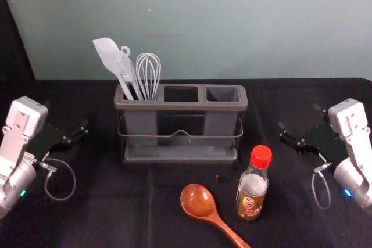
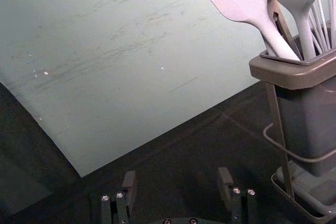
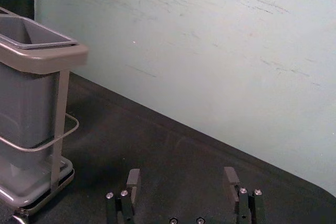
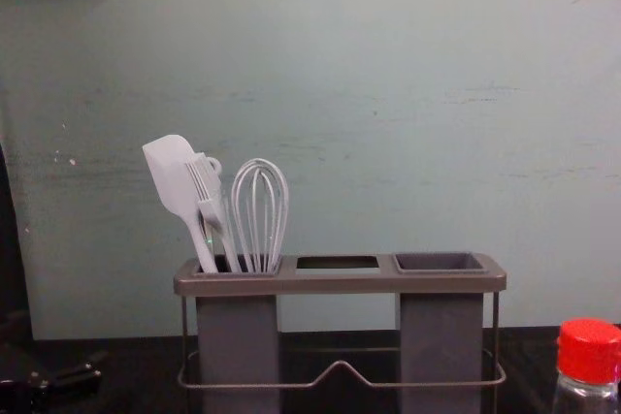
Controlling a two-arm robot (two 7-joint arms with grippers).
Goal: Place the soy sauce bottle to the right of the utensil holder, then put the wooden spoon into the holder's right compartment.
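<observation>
So the wooden spoon (image 1: 199,201) is nearest, bowl up front-center, but the head view's bottom edge chops off its handle end. Soy sauce bottle (image 1: 253,190) stands upright just right of it, in front of the holder's right end; the chest view cuts off its lower part. Both arms run off the sides. Left gripper (image 1: 66,115) reaches forward left of the holder, dark on dark cloth, pincer spread wide. Right gripper (image 1: 299,117) kinda mirrors it on the right, also spread. Farther back's the utensil holder (image 1: 195,107), its left compartment hiding the lower ends of the spatula (image 1: 109,56), brush (image 4: 208,196) and whisk (image 1: 149,74).
</observation>
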